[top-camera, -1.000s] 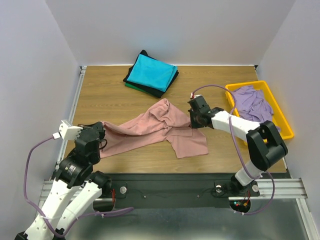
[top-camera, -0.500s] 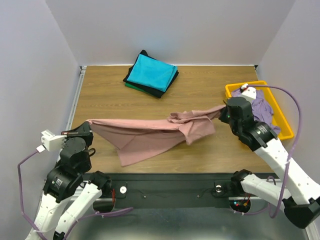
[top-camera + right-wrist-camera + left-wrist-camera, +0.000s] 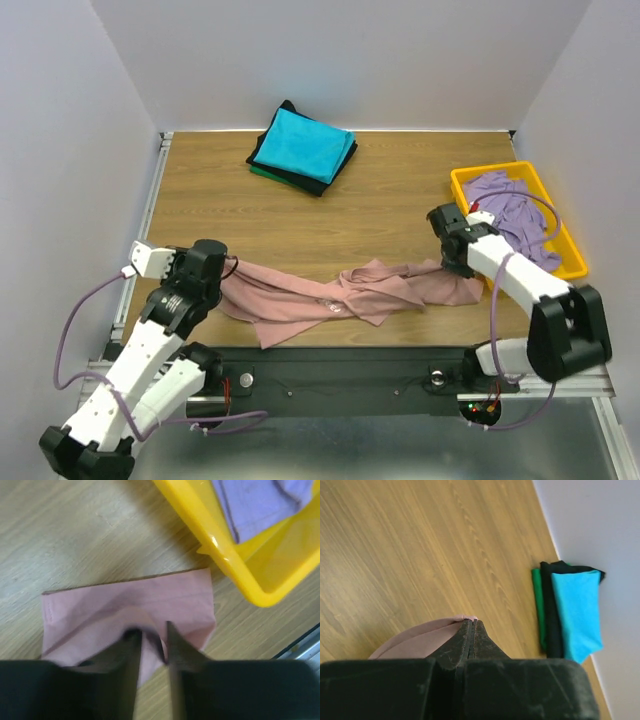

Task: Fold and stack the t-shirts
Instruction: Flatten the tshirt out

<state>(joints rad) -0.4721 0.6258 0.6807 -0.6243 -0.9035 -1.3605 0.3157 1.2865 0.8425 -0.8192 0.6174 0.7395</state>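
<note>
A yellow plastic tray sits at the wooden table's right edge.

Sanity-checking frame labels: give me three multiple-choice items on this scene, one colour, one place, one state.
1. Top colour of the folded stack? A green; B turquoise; C black.
2. Where is the lavender t-shirt? A in the yellow tray; B on the folded stack; C flat on the wood.
3. State of the left gripper? A open; B shut on the pink t-shirt; C shut on the yellow tray.

Answers: B, the turquoise t-shirt lies uppermost; A, it lies bunched inside the tray; B, the left wrist view shows pink cloth pinched in closed jaws.
</note>
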